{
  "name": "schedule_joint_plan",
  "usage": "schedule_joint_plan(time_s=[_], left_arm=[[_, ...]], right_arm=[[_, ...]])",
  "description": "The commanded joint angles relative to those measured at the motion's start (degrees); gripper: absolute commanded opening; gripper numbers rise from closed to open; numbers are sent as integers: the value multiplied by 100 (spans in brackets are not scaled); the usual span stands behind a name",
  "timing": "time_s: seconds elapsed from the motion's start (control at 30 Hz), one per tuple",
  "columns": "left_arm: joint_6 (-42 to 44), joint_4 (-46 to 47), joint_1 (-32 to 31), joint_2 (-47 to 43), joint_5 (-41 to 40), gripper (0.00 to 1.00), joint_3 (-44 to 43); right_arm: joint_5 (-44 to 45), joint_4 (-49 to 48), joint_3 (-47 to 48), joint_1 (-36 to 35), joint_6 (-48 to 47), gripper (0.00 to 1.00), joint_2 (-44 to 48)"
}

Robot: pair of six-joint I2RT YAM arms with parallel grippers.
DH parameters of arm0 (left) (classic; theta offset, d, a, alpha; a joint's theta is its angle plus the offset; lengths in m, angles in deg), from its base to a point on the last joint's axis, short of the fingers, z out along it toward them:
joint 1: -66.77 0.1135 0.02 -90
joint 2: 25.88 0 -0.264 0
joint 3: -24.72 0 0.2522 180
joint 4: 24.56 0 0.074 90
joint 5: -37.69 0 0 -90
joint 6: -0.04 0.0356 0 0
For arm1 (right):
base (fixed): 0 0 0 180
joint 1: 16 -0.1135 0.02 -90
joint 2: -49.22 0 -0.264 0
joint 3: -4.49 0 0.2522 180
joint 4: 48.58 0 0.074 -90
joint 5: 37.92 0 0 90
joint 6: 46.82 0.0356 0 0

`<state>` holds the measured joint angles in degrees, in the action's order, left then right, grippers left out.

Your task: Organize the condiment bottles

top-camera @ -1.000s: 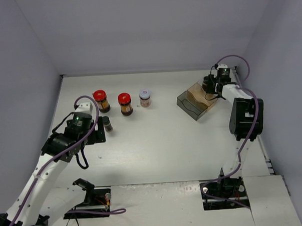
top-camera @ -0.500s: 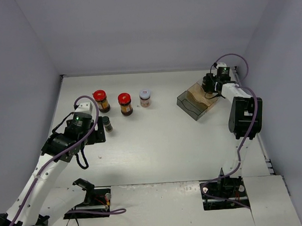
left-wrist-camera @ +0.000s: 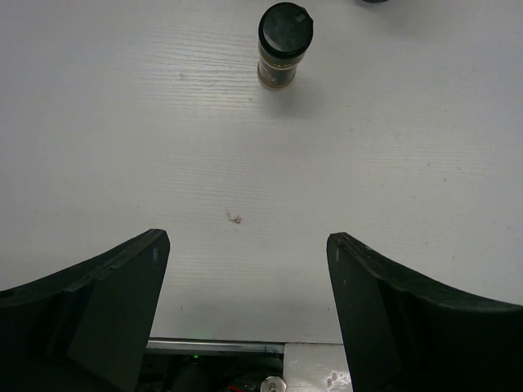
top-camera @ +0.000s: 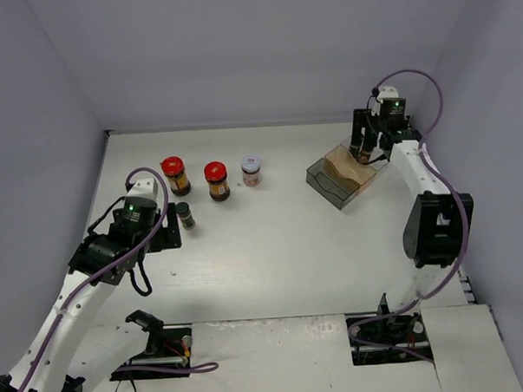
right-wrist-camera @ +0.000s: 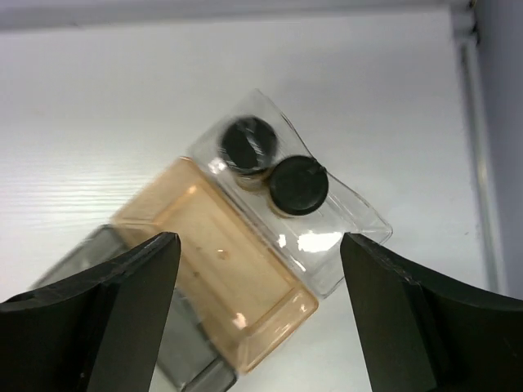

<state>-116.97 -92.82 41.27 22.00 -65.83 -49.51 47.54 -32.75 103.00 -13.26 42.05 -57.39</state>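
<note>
Two slim black-capped bottles (right-wrist-camera: 248,147) (right-wrist-camera: 298,185) stand side by side in the clear end compartment of the tray (right-wrist-camera: 359,220). My right gripper (right-wrist-camera: 257,241) hangs open above the tray, nothing between its fingers; from above it (top-camera: 366,145) is over the tray's far end. A third black-capped bottle (left-wrist-camera: 285,45) (top-camera: 185,215) stands on the table ahead of my open, empty left gripper (left-wrist-camera: 247,237) (top-camera: 169,233). Two red-lidded jars (top-camera: 175,175) (top-camera: 216,180) and a white-lidded jar (top-camera: 252,169) stand in a row behind it.
The tray (top-camera: 341,179) lies at an angle at the back right, with a clear, an amber and a smoky grey compartment; the amber one (right-wrist-camera: 214,245) holds nothing. The right wall and the table's right edge run close to it.
My right gripper has opened and lifted away from the tray, leaving a black-capped bottle standing in the clear compartment. The left arm has barely moved.
</note>
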Motion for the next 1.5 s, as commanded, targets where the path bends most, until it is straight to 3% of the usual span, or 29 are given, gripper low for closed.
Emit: schedule_joint_plan(time_s=[0.0,0.23,0.37,0.5,0.7,1.23,1.47], left_arm=[[116,247,-8,20,-116,79,-246],[116,256,-8,-24,-160,79,-281],[125,72,-8,-112,-265,79,-404],[134,-139,-8,-279,-414,79,-606],[90,-552,-8,-604,-590,79,-817],[-130,-1484,-8,-982,-758,79,-1187],[-200,-1581,-17,-1035,-766,79,-1239]], right_arm=[[155,145,7,-404,7,82,1158],[208,392,-178,-2030,33,82,2038],[313,233,-178,-3478,112,82,2004],[225,-65,-3,-4474,113,83,1609],[23,-371,814,-5493,104,84,240],[-610,-672,2722,-5847,77,90,-2144],[-759,-742,3056,-5864,69,83,-2645]])
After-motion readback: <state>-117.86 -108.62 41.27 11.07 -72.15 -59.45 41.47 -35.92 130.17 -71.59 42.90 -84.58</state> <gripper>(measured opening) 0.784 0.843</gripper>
